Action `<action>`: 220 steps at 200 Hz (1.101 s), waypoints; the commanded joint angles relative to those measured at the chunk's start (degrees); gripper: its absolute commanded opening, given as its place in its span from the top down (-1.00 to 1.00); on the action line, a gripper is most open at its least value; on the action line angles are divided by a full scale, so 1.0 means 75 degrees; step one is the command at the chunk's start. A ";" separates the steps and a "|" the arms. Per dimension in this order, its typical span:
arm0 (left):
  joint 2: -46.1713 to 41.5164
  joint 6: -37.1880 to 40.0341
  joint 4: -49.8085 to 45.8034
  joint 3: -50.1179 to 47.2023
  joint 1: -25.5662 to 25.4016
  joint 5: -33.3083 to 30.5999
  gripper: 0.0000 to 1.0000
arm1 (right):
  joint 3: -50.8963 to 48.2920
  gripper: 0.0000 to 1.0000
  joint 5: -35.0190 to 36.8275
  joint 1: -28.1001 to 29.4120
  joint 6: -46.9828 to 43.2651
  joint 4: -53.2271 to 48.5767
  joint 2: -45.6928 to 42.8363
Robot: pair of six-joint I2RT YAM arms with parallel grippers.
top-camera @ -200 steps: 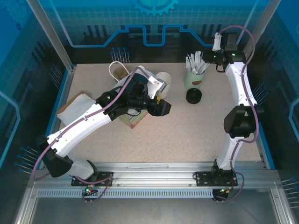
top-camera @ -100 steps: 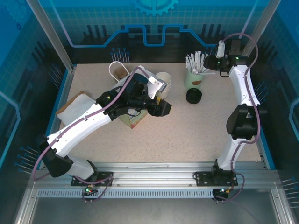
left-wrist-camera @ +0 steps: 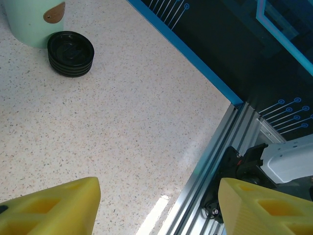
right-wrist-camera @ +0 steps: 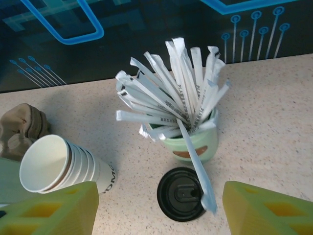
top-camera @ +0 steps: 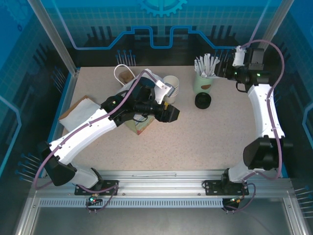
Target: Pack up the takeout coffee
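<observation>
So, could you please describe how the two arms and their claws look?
The left arm and right arm have white shells, black joints and a lilac cable looped alongside. The left claw and right claw have blocky yellow fingers with recessed pockets.

Black lids (left-wrist-camera: 71, 53) beside mint cup (left-wrist-camera: 29, 22) beyond wide-spread left gripper (left-wrist-camera: 157, 196)

You have the straw cup (right-wrist-camera: 193, 144) at frame centre, the lid (right-wrist-camera: 173, 196) just below, the stacked cups (right-wrist-camera: 58, 169) lower left.
</observation>
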 commanded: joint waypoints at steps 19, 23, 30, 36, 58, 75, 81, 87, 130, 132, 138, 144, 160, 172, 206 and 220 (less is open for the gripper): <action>0.0049 0.0092 0.0013 -0.0068 0.0010 0.0287 -0.33 | -0.0313 -0.35 0.0731 -0.0168 -0.0318 0.0001 0.0285; 0.0048 0.0092 0.0022 -0.0069 0.0004 0.0291 -0.33 | -0.0305 -0.34 0.0740 -0.0174 -0.0313 0.0006 0.0332; 0.0041 0.0079 0.0035 -0.0089 0.0010 0.0291 -0.33 | -0.0253 -0.30 0.0747 -0.0195 -0.0325 0.0007 0.0448; 0.0021 0.0067 0.0044 -0.0092 0.0005 0.0286 -0.33 | -0.0195 -0.26 0.0736 -0.0195 -0.0326 -0.0013 0.0542; 0.0018 0.0044 0.0038 -0.0114 0.0008 0.0302 -0.33 | -0.0050 -0.03 0.0577 -0.0206 -0.0325 -0.0046 0.0798; 0.0014 0.0033 0.0035 -0.0115 0.0009 0.0298 -0.33 | -0.0020 0.22 0.0514 -0.0197 -0.0295 -0.0056 0.0873; 0.0022 0.0030 0.0048 -0.0124 0.0009 0.0297 -0.33 | -0.0030 0.33 0.0499 -0.0202 -0.0286 -0.0065 0.0875; 0.0027 0.0033 0.0048 -0.0117 0.0006 0.0307 -0.33 | -0.0031 0.42 0.0484 -0.0204 -0.0294 -0.0055 0.0875; 0.0008 0.0096 -0.0021 -0.0081 0.0011 0.0262 -0.33 | -0.0011 0.90 0.0454 -0.0195 -0.0339 -0.0097 0.0474; 0.0001 0.0102 -0.0019 -0.0081 0.0012 0.0261 -0.32 | 0.0000 0.91 0.0445 -0.0195 -0.0338 -0.0112 0.0441; -0.0025 0.0115 -0.0016 -0.0087 0.0014 0.0219 -0.32 | 0.0035 0.93 0.0425 -0.0190 -0.0337 -0.0172 0.0345; -0.0048 0.0123 -0.0022 -0.0092 0.0007 0.0179 -0.33 | 0.0082 0.95 0.0384 -0.0164 -0.0336 -0.0261 0.0219; -0.0165 0.0190 -0.0054 -0.0104 0.0013 0.0017 -0.33 | 0.0107 0.96 0.0310 -0.0052 -0.0363 -0.0500 -0.0305; -0.0294 0.0272 -0.0118 -0.0095 0.0021 -0.0124 -0.32 | 0.0064 0.96 0.0335 0.0098 -0.0428 -0.0687 -0.0811; -0.0861 0.0406 -0.0365 -0.0079 0.0271 -0.0645 -0.33 | 0.0166 0.99 0.0232 0.0758 -0.0661 -0.0986 -0.2181; -0.1214 0.0333 -0.0394 -0.0124 0.0492 -0.0904 -0.33 | 0.0369 1.00 0.0102 0.1229 -0.0750 -0.0950 -0.2518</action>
